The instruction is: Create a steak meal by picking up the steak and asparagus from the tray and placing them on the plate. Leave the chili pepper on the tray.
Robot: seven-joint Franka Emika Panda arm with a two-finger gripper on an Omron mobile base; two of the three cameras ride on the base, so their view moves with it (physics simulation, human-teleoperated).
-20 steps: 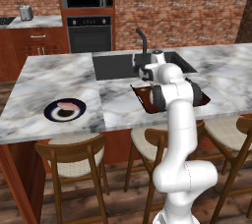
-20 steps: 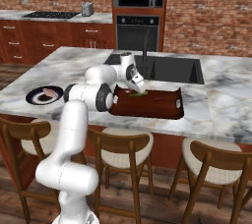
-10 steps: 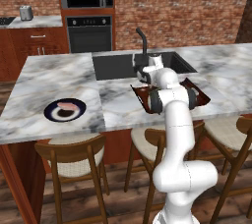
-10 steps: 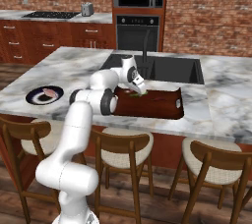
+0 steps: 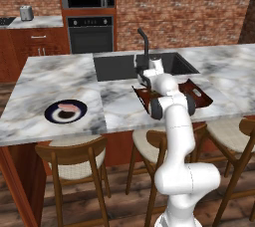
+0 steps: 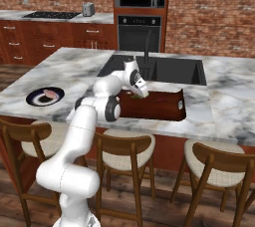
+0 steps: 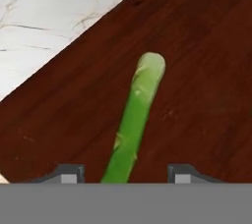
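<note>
While my gripper (image 7: 122,175) straddles the asparagus (image 7: 136,120) on the tray (image 7: 197,46), jaws spread apart, I'd pinch this light, stiff, thin stalk mid-length, gently.

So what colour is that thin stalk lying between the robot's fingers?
Bright green: the asparagus on the reddish-brown tray, clearest in the hand view.

Green asparagus (image 7: 137,120) flat on tray (image 7: 197,70); steak (image 5: 69,107) on plate (image 5: 52,114)
</note>
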